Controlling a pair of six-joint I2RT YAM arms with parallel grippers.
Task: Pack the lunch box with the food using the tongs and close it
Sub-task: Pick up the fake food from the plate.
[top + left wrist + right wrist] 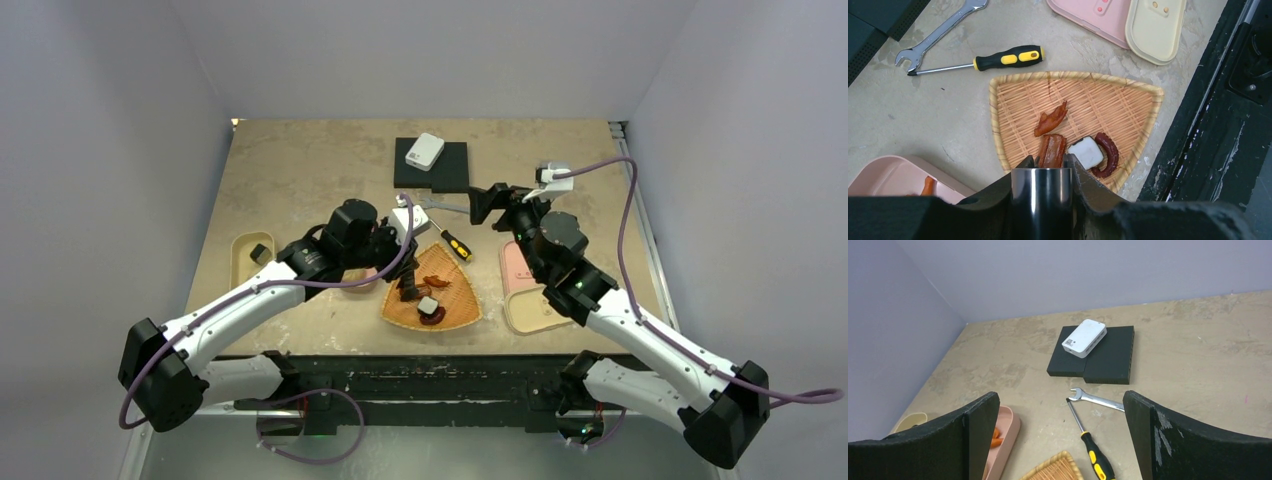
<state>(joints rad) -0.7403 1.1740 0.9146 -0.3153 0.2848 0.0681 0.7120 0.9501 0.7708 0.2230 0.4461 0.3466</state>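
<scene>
Brown food (1052,150) just beyond tongs (1042,196) gripped by left end effector (1048,161); right end effector (1060,399) open.

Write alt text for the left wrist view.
The left gripper holds shiny tongs over a brown food piece in a woven basket, beside a bacon strip, a white piece and a curved sausage. Beyond lie a screwdriver, a wrench, a pink lid and a cream lid; a pink box sits lower left.
</scene>
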